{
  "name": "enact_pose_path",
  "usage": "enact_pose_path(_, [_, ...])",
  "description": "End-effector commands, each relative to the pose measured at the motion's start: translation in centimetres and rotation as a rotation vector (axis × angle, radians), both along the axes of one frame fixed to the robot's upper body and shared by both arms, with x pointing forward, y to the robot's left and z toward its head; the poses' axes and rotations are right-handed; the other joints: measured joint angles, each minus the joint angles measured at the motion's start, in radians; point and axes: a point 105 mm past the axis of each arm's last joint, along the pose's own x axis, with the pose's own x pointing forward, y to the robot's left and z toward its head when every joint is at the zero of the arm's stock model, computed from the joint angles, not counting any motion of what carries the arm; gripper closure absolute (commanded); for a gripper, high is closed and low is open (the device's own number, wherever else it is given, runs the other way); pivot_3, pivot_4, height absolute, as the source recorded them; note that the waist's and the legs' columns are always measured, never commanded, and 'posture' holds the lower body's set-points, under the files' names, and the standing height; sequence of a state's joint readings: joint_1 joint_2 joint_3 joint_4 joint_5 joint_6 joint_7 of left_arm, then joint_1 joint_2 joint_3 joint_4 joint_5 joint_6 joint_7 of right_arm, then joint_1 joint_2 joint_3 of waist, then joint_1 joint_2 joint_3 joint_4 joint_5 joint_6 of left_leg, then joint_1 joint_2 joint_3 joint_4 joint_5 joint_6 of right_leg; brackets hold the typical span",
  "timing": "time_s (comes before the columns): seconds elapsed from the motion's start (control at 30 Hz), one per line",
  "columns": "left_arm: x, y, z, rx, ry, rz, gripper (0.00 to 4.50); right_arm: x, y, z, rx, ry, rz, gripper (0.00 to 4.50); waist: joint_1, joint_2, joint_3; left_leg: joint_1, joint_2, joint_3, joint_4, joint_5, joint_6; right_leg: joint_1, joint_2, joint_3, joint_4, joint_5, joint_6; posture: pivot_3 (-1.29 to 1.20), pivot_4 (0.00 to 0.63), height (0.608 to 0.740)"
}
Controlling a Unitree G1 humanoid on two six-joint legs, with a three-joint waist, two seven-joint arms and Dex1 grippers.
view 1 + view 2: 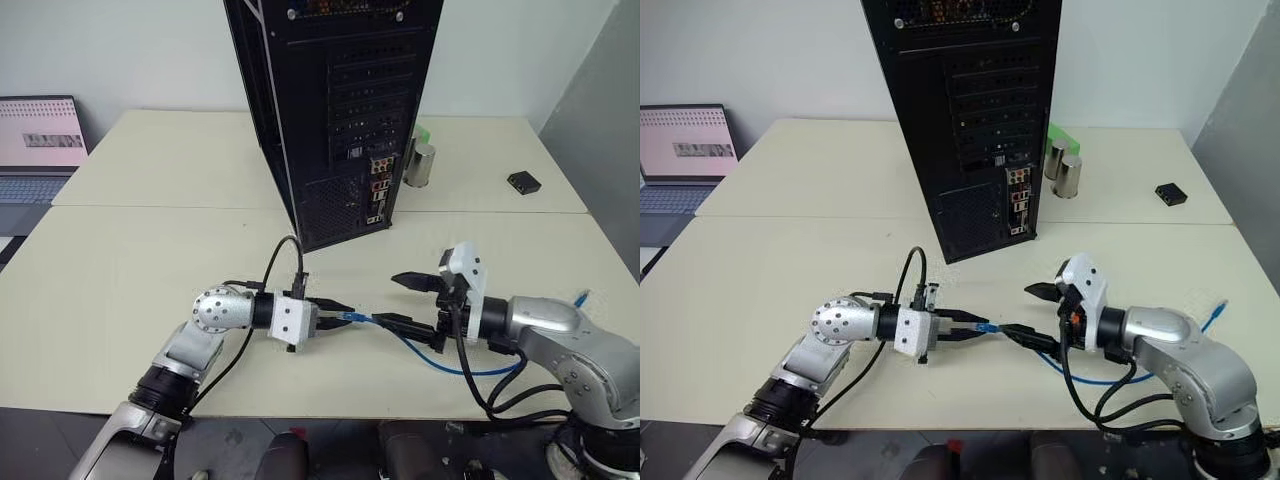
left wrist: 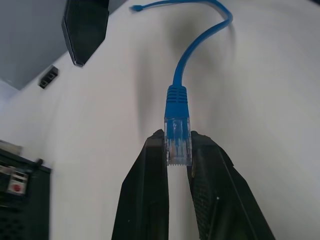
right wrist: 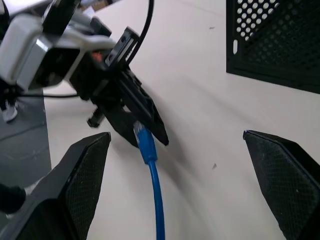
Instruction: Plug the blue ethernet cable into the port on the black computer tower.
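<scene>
Near the front edge of the pale table (image 1: 150, 260), the left gripper (image 1: 343, 309) is pinched on the clear plug at one end of the blue ethernet cable (image 2: 177, 107), its two black fingers (image 2: 150, 185) pressed against the plug's sides, with the plug's blue boot sticking out past the tips. From there the cable runs toward the robot's right, passes the right gripper (image 1: 415, 300) and loops across the table near the right arm, its other end lying loose on the table (image 1: 1218, 312). The right gripper hangs just beside the held plug with its jaws spread wide and nothing between them. The black computer tower (image 1: 340, 100) stands upright farther back on the table, its rear face toward the robot, well apart from both grippers. The port (image 1: 376, 166) sits in the connector cluster low on that rear face. A silver cylinder (image 1: 419, 163) stands just to the tower's right, and a laptop (image 1: 38, 150) sits at the far left.
</scene>
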State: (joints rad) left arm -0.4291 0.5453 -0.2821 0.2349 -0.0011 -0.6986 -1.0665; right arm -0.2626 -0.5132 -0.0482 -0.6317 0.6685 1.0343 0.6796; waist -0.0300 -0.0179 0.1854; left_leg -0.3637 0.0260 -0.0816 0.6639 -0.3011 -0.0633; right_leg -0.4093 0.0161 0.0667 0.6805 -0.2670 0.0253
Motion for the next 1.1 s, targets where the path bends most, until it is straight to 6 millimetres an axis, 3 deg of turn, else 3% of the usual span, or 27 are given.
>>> enact_pose_path(0.03, [0.6,0.1,2.4,-0.062,-0.298,-0.022,4.21,-0.1,0.5,0.8,0.072,0.038,0.006,0.00,0.001,0.000,0.000,0.000,0.000,0.000,0.000,0.000,0.000,0.000,0.000,0.000,0.000,0.000,0.000,0.00,0.150,0.740])
enact_pose_path(0.23, [0.8,-0.1,3.1,-0.112,-0.447,-0.029,4.21,-0.4,1.7,0.6,0.101,0.091,0.038,0.00,0.000,0.000,0.000,0.000,0.000,0.000,0.000,0.000,0.000,0.000,0.000,0.000,0.000,0.000,0.000,0.00,0.150,0.740])
enact_pose_path(0.57, [1.1,-0.3,2.9,-0.117,-0.495,-0.017,4.21,0.4,2.5,0.7,0.115,0.079,0.035,0.00,-0.002,0.000,0.000,0.000,0.000,0.000,0.000,0.000,0.000,0.000,0.000,-0.001,0.000,0.000,0.000,0.00,0.150,0.740])
enact_pose_path(0.7, [1.2,-0.5,3.0,-0.123,-0.504,-0.017,4.21,0.6,2.7,0.8,0.115,0.071,0.034,0.68,-0.002,0.000,0.000,0.000,0.000,-0.001,0.000,0.000,0.000,0.000,0.000,-0.001,0.000,0.000,0.000,0.00,0.150,0.740])
enact_pose_path(0.87, [1.2,-0.6,3.1,-0.127,-0.512,-0.014,4.21,0.8,2.9,0.8,0.115,0.068,0.033,2.01,-0.002,0.000,0.000,0.000,0.000,-0.001,0.000,0.000,0.000,0.000,0.000,-0.001,0.000,0.000,0.000,0.00,0.150,0.740])
enact_pose_path(1.1, [1.2,-0.6,3.1,-0.131,-0.518,-0.012,4.21,0.9,3.0,0.9,0.119,0.064,0.035,3.49,-0.002,0.000,0.000,0.000,0.000,-0.001,0.000,0.000,0.000,0.000,0.000,-0.001,0.000,0.000,0.000,0.00,0.150,0.740])
